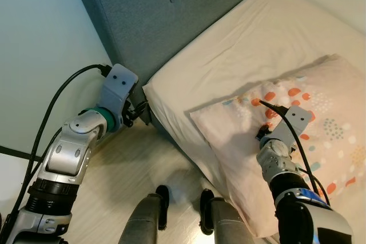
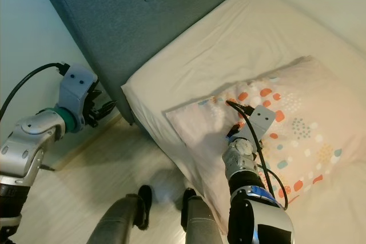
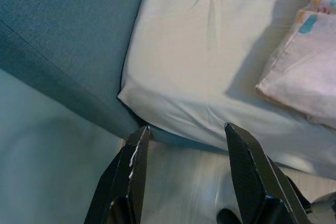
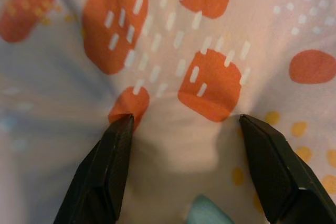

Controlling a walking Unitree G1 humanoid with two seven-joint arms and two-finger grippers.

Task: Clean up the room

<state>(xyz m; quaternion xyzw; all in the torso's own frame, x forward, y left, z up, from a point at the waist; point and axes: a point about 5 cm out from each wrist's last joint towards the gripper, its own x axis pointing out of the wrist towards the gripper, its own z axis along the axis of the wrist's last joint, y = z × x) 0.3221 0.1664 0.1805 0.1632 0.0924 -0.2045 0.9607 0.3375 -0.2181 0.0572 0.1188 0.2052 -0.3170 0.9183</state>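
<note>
Pillow [image 1: 309, 124] lies flat on the bed [image 1: 240, 44], on the cream sheet, near the bed's edge and a little way down from the grey-blue padded headboard [image 1: 171, 10]. Pale pinkish case, printed with orange blobs carrying white dashes, teal and yellow dots, some white dot clusters. Its near corner hangs slightly over the mattress side. Fabric looks soft and dented around the right gripper.

Right gripper [image 4: 184, 129] is pushed down into the pillow top, jaws spread wide, both black fingertips [image 4: 123, 129] touching the printed fabric with a shallow fold of cloth between them; nothing pinched. Right arm reaches up from the lower right, wrist bent forward over the pillow, black cable looping along it.

Left gripper [image 3: 184, 140] hangs off the bed, above the wooden floor [image 1: 131, 170], beside the mattress corner where bed meets headboard and wall [image 1: 40, 32]. Jaws spread, holding nothing. Left arm is bent at the elbow, forearm raised toward the corner, cable arcing behind. Robot's two legs [image 1: 177, 215] stand on the floor just beside the bed.
</note>
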